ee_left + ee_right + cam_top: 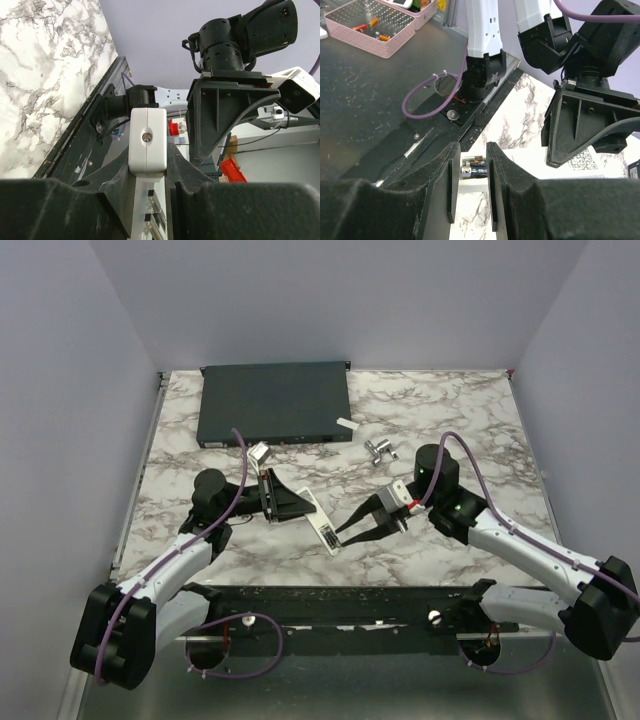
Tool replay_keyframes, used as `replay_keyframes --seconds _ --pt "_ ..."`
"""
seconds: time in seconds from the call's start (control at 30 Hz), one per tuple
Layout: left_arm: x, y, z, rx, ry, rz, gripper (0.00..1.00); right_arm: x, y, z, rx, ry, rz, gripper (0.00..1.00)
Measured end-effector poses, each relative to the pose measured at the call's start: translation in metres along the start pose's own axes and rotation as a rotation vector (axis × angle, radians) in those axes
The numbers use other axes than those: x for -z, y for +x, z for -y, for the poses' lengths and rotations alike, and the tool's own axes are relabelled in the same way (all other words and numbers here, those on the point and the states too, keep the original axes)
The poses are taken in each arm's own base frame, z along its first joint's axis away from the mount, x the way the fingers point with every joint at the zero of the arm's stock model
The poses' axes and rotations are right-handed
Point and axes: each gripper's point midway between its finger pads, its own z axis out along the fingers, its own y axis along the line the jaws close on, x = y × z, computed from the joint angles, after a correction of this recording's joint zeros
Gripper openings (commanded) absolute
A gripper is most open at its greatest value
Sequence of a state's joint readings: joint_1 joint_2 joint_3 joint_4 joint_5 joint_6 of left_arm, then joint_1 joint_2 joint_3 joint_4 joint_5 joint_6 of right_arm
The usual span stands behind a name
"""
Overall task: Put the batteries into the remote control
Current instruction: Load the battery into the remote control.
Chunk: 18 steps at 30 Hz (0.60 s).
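Note:
The white remote control [327, 533] is held up in the air above the marble, back side up. My left gripper [300, 505] is shut on its far end; in the left wrist view the white body [147, 140] sits clamped between the black fingers [117, 185]. My right gripper [345, 534] is at the remote's near end, jaws a little apart. In the right wrist view two batteries [477, 171] lie side by side in the open compartment, just beyond the gap of the right gripper [472, 150]. The fingers are not pressed on them.
A large flat dark-grey box [275, 402] lies at the back, with a small white piece [345, 423] beside it. A small silver object [380, 450] rests behind the right arm. A pink tray [375, 25] stands off the table.

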State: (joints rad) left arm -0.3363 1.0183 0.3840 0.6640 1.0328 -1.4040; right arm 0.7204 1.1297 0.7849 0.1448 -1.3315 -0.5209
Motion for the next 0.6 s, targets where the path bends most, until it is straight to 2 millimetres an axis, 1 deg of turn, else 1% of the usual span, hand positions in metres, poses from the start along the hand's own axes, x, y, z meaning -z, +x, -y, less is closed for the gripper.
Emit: replay_keyframes --seconds 0.1,0.27,0.47,0.6 --pt "0.000 0.000 0.000 0.000 0.000 -0.001 0.00 0.000 -0.002 -0.001 -0.005 0.006 0.011 0.34" --pt "0.000 0.000 0.000 -0.001 0.001 -0.001 0.00 -0.001 0.006 -0.002 -0.043 0.005 0.010 0.33" --pt "0.000 0.000 0.000 0.001 0.000 -0.001 0.00 -0.001 0.007 -0.006 -0.043 -0.017 0.018 0.31" --pt "0.000 0.000 0.000 0.001 0.000 -0.001 0.00 -0.003 0.015 -0.007 -0.063 -0.035 0.017 0.31"
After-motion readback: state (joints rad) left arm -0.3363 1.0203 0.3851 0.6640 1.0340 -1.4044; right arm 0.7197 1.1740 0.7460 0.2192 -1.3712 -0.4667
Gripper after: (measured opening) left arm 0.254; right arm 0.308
